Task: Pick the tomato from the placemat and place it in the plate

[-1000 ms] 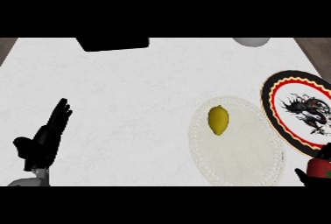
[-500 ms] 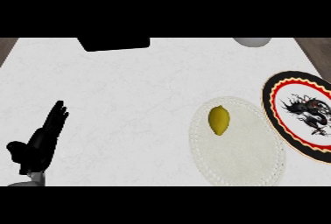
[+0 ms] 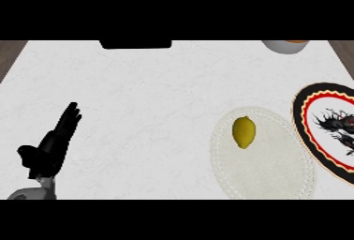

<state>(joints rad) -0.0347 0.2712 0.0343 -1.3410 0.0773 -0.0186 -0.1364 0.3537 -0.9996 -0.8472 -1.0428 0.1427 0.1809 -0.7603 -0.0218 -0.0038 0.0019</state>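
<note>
My left robot hand (image 3: 54,145) rests near the lower left of the white marbled bench (image 3: 152,93), fingers straight and apart, holding nothing. It sits a touch higher and further right than a second ago, otherwise unchanged. My right robot hand, which showed at the lower right edge a second ago, has gone from view, so I cannot tell its state. The yellow, lemon-shaped fruit (image 3: 243,131), not the task's tomato, lies untouched on the upper left part of the pale oval woven placemat (image 3: 266,164). Just beside the placemat, to its right, lies the round black-rimmed plate with red ring and dragon drawing (image 3: 330,123), partly cut off. I judge the tomato already picked up; possibly my right arm is repositioning.
</note>
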